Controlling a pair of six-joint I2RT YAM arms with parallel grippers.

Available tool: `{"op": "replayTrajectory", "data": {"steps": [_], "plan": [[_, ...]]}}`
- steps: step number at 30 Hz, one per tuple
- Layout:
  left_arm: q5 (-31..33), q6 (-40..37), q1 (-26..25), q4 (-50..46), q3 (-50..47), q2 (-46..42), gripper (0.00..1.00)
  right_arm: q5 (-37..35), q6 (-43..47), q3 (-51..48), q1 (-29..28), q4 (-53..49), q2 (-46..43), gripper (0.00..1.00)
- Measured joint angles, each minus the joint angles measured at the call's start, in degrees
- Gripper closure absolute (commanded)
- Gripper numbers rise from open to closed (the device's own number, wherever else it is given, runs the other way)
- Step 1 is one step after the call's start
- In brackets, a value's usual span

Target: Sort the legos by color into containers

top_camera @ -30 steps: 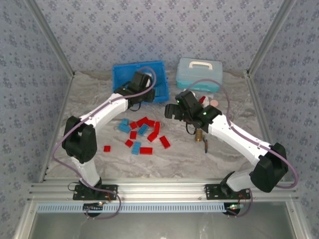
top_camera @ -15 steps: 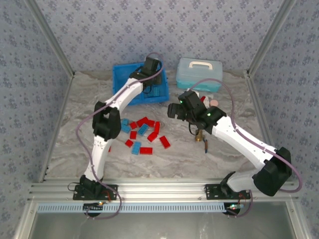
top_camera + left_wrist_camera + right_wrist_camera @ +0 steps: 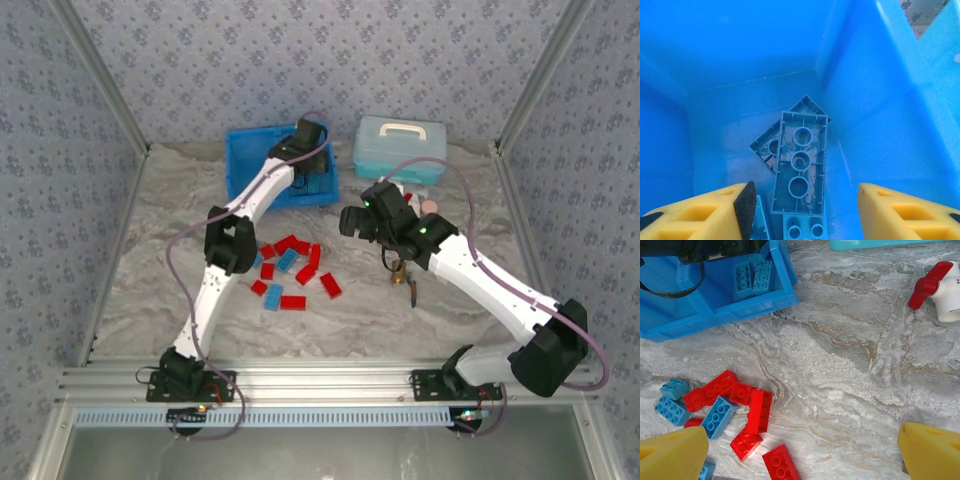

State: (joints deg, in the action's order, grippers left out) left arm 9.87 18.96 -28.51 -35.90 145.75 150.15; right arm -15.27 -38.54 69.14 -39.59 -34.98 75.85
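Note:
The bright blue tray (image 3: 236, 160) sits at the back of the table. My left gripper (image 3: 308, 140) hangs over its right compartment (image 3: 875, 115), open (image 3: 805, 202). Under the parted fingers lie light blue legos: one long brick upside down (image 3: 800, 160) across another, and a studded one (image 3: 802, 230) at the bottom edge. Nothing sits between the pads. My right gripper (image 3: 352, 222) is open wide (image 3: 802, 445) over bare table, just right of the loose pile (image 3: 290, 265) of red (image 3: 759, 410) and light blue (image 3: 717, 417) legos. The right wrist view also catches the tray (image 3: 715, 310) and its blue bricks (image 3: 752, 276).
A pale blue lidded case (image 3: 400, 148) stands right of the tray. A red-and-white pipe valve (image 3: 940, 287) lies behind my right gripper, and a small brass fitting (image 3: 403, 275) sits under the right arm. Frame posts and papered walls enclose the table.
The left arm has stretched back from the tray's front to above its right compartment, and its jaws have opened, leaving a blue brick in the tray. The right arm has barely shifted.

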Motion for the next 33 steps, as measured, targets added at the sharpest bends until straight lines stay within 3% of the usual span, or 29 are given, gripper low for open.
{"op": "replayTrajectory", "data": {"steps": [5, 8, 16, 20, 28, 33], "plan": [[0.0, -0.1, -0.2, -2.1, -0.4, -2.7, 0.42, 0.0, 0.0, 0.0, 0.0, 0.0, 0.0, 0.0], [0.0, -0.5, -0.5, -2.7, -6.9, -10.4, 0.42, 0.0, 0.0, 0.0, 0.0, 0.0, 0.0, 0.0], [-3.3, -3.8, -2.6, 3.8, -45.1, -50.4, 0.41, 0.0, 0.0, -0.2, 0.0, 0.2, 0.0, 0.0], [-6.4, -6.4, -3.1, 4.0, -58.2, -62.6, 0.38, 0.1, 0.3, -1.8, -0.1, 1.0, -0.4, 0.0], [-10.5, -7.0, -4.9, 2.4, -80.6, -64.2, 0.32, 0.4, 0.5, -2.5, -0.6, 2.6, -0.4, 0.0], [-12.9, -7.0, -4.9, 3.1, -83.7, -60.3, 0.29, 0.7, 0.4, -2.8, -1.0, 2.6, -0.4, 0.0]]}}
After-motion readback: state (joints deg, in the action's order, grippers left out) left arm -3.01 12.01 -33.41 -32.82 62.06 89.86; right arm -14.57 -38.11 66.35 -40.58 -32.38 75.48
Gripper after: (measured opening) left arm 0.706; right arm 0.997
